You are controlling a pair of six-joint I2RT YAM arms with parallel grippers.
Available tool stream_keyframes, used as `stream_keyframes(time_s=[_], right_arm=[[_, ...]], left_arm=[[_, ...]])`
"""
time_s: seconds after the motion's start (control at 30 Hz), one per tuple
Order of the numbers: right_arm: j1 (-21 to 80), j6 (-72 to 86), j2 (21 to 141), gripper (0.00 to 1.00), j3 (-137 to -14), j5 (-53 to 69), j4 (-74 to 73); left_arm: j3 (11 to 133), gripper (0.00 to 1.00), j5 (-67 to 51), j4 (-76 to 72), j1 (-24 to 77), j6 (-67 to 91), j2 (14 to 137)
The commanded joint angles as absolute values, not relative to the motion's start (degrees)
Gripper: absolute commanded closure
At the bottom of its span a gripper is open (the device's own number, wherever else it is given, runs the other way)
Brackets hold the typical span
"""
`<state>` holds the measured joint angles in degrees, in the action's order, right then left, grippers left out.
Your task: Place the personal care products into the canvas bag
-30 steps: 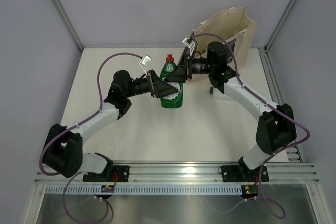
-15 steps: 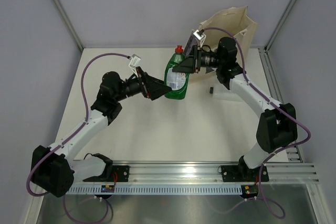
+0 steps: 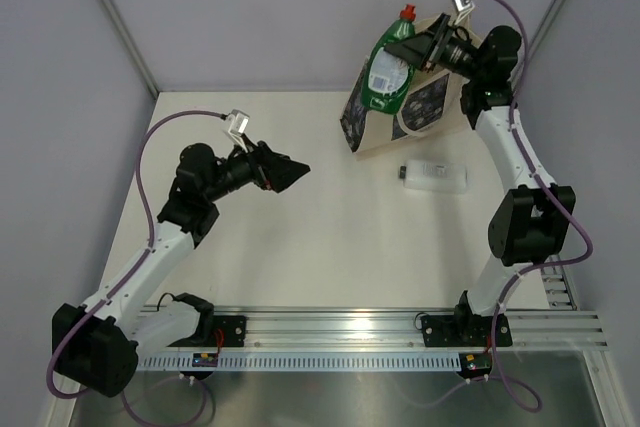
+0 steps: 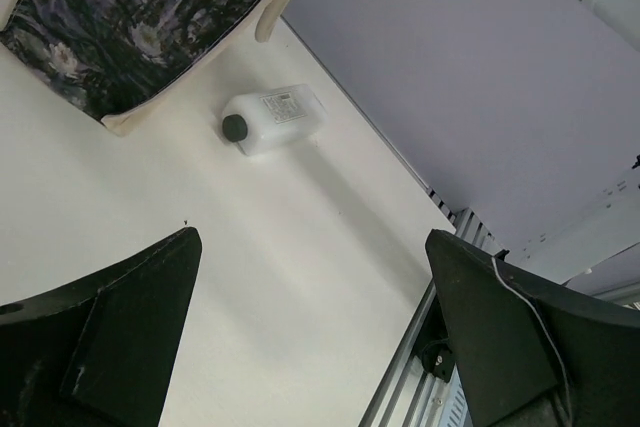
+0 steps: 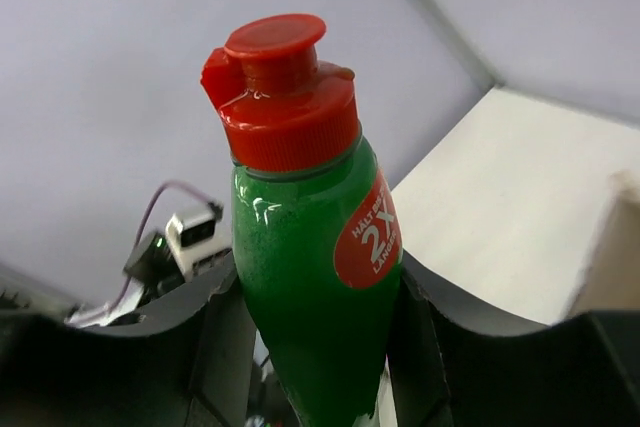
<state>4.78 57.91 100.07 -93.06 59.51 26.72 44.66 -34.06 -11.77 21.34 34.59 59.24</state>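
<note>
The right arm's fingers (image 5: pixel 215 347) are clamping the green bottle with the red cap (image 3: pixel 386 69) high near the top of the canvas bag (image 3: pixel 432 97), at the tabletop's (image 3: pixel 300 247) far right. The left arm's fingers (image 4: pixel 120 337) are hanging apart and empty at mid-left. A clean drop is likely calling for centring the bottle over the bag's mouth and lowering it inside before releasing.

A red oval sticker (image 5: pixel 368 232) on the green bottle (image 5: pixel 300 327), centre of the right wrist view, reads "2X" in white with "LÄNGER" beneath; print on the clear bottle (image 4: pixel 275 119), upper centre of the left wrist view, is too small to read
</note>
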Motion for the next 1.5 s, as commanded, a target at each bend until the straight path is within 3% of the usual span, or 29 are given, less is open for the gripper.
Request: stream_keyframes(time_s=[0.0,0.4,0.7,0.97,1.03,1.1,1.2,1.23,1.33,1.37,1.47], right_arm=[[0.4,61.0,102.8,1.0,-104.7,49.4,25.6],[-2.0,48.3,119.7,1.0,-124.4,32.5,13.1],[-1.8,36.3,121.6,1.0,-123.5,34.2,10.0],[1.8,12.3,120.2,1.0,-118.5,34.9,2.6],[2.1,9.0,120.1,0.96,-118.4,34.5,1.2],[2.5,7.6,120.2,0.89,-118.2,34.3,0.3],[2.6,2.1,120.0,0.61,-118.5,33.8,-3.8],[2.7,0.8,119.9,0.44,-119.2,33.3,-4.8],[2.6,-4.6,119.4,0.23,-122.4,29.3,-9.7],[2.7,-5.6,119.3,0.11,-123.2,28.0,-11.5],[2.1,-8.7,118.0,0.01,-127.0,25.9,-15.7]], left_arm=[[43.9,0.01,-32.7,-12.6,20.7,33.6,57.1],[42.5,0.01,-29.9,-7.8,20.2,33.9,54.0],[41.0,0.01,-27.6,-6.3,20.0,34.0,51.8],[41.4,0.01,-27.6,-5.7,19.9,32.9,52.3],[41.3,0.01,-27.7,-5.7,19.9,32.6,52.6],[41.1,0.01,-27.5,-5.6,19.8,32.3,52.6],[41.0,0.01,-25.9,-4.1,19.6,31.9,52.4],[41.1,0.01,-25.3,-3.4,19.3,31.5,52.4],[42.2,0.01,-22.2,0.3,19.0,30.6,52.5],[42.6,0.01,-21.3,2.2,18.8,29.7,52.6],[43.7,0.01,-18.4,5.5,18.5,28.6,52.6]])
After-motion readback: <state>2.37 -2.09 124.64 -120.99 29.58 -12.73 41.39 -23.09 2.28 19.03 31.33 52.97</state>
